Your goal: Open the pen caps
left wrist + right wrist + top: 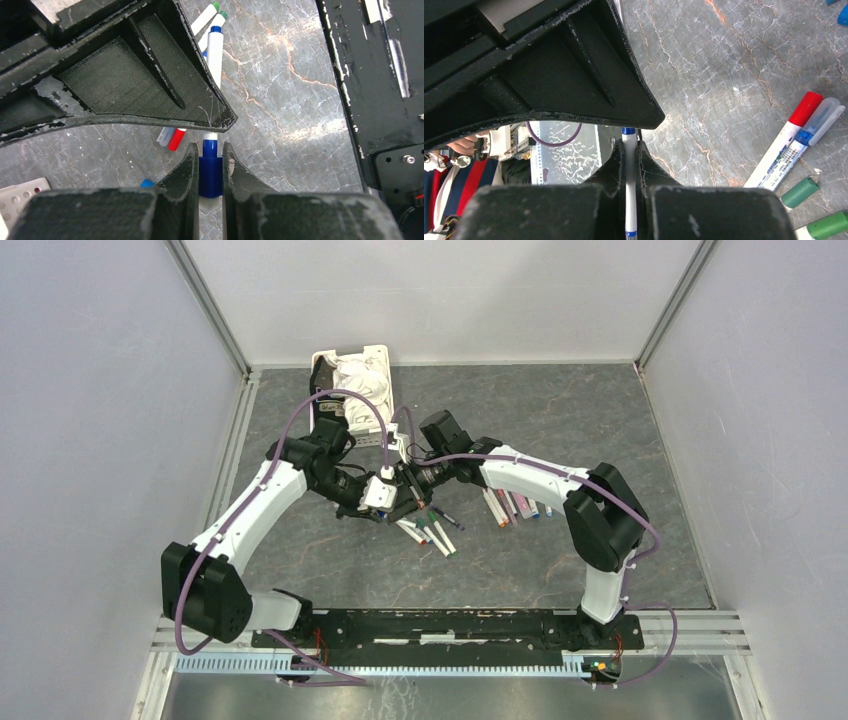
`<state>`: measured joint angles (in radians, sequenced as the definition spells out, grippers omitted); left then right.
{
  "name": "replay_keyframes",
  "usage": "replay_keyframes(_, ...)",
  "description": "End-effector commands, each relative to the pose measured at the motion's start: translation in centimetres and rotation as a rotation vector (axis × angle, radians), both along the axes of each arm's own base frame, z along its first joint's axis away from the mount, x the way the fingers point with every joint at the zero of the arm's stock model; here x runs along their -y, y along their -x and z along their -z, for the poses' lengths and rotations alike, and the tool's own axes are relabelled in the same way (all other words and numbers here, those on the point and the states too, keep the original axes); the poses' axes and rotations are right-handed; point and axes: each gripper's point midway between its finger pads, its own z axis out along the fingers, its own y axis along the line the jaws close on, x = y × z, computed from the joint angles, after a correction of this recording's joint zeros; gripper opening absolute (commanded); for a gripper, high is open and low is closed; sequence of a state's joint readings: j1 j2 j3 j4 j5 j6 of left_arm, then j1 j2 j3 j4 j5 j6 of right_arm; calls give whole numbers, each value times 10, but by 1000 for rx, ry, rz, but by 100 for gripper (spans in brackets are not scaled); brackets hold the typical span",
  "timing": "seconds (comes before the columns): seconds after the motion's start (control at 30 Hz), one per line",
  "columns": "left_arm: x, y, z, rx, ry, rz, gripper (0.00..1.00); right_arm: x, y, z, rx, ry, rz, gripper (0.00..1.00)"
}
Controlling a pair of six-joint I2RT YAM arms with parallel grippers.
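Cap [210, 177] in left pincer [210, 150], barrel [630, 200] in right pincer [630, 146].

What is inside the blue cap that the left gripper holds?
The blue neck of a pen enters the blue cap, pinched by the left gripper. Its tip is covered by the cap.

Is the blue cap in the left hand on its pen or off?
On, it seems: the blue cap meets the pen with no gap; fully seated, cannot tell.
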<state>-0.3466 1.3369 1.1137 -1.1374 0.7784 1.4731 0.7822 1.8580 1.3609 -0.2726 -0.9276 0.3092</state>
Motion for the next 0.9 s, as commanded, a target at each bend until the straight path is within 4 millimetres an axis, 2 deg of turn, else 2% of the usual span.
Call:
replay_keyframes(0.0,-32,-40,0,140,-110,-33,2,32,6,12,-4,80,37,0)
replay_keyframes(0.1,-56,-59,7,154,-180,-78,2,47,13,20,-2,106,41,0)
replay_keyframes(0.2,-71,-73,6,180,-203,-108,2,58,20,27,-10,128,40,0)
replay_keyframes(0.33,-80,-87,5,212,-212,-140,2,67,23,27,-7,136,44,0)
replay_keyframes(0.43,-78,-91,9,207,-192,-165,2,75,15,28,11,160,79,0)
replay_keyframes(0.5,-71,-93,14,190,-146,-189,2,84,-1,29,42,189,142,0)
replay_keyframes(0.57,-64,-97,22,168,-99,-235,2,105,-32,39,104,295,276,0)
replay_keyframes(0.6,-61,-102,27,161,-79,-265,2,119,-46,46,128,354,351,0)
replay_keyframes(0.67,-58,-113,38,148,-55,-318,3,160,-82,62,210,523,547,0)
replay_keyframes(0.73,-56,-121,48,112,-44,-381,3,198,-104,70,290,658,703,0)
replay_keyframes(0.77,-57,-123,53,93,-48,-400,3,214,-112,72,325,708,768,0)
replay_keyframes(0.87,-56,-125,68,38,-57,-428,5,240,-124,76,374,762,886,0)
